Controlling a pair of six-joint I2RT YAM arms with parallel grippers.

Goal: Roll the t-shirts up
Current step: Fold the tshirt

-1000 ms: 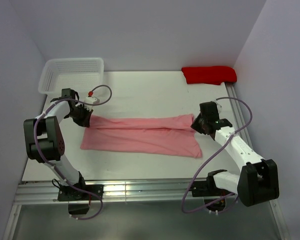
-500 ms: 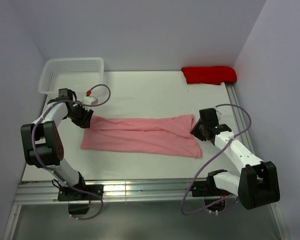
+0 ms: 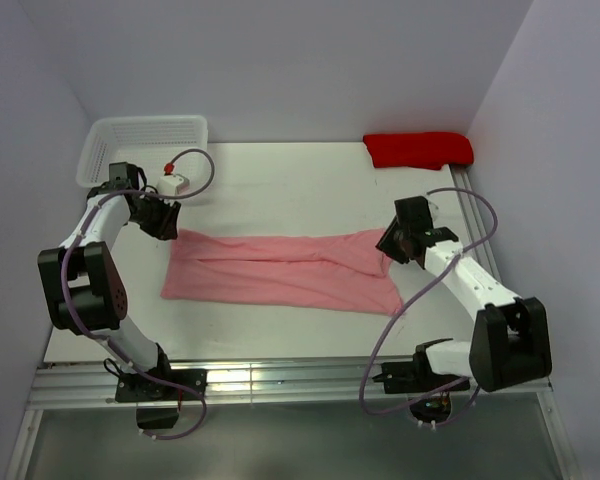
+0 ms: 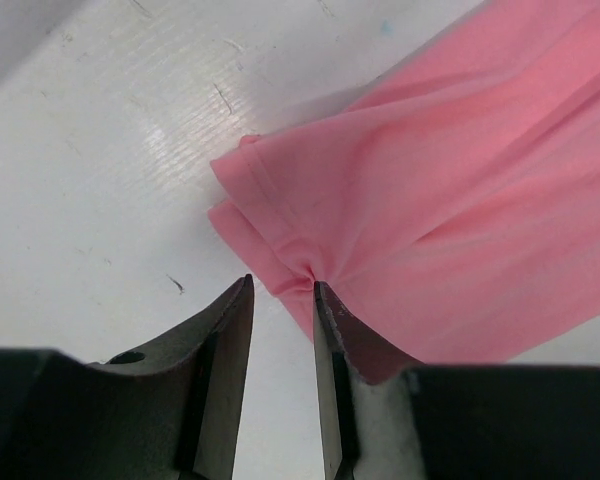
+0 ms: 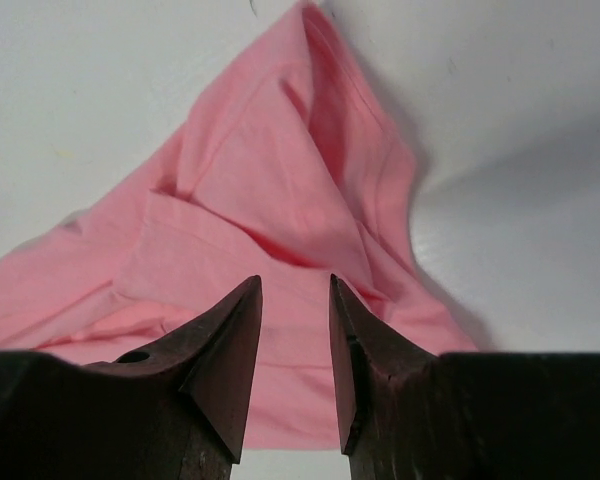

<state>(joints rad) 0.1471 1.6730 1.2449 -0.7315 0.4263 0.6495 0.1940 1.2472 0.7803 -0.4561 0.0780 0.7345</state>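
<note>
A pink t-shirt (image 3: 280, 270), folded into a long flat band, lies across the middle of the white table. My left gripper (image 3: 168, 228) hovers at the band's far left corner. In the left wrist view the left gripper (image 4: 283, 290) is open, and the puckered corner of the t-shirt (image 4: 430, 200) lies just ahead of its fingertips (image 4: 320, 295). My right gripper (image 3: 388, 244) is over the band's far right corner. In the right wrist view the right gripper (image 5: 295, 285) is open above the rumpled end of the t-shirt (image 5: 270, 190), with nothing held.
A white mesh basket (image 3: 150, 121) stands at the back left, just behind the left arm. A red cloth bundle (image 3: 418, 149) lies at the back right, next to the wall. Metal rails (image 3: 280, 380) run along the table's near edge.
Both grippers went from shut on the band's far corners to open, and the corners now lie on the table. The left gripper has risen.
</note>
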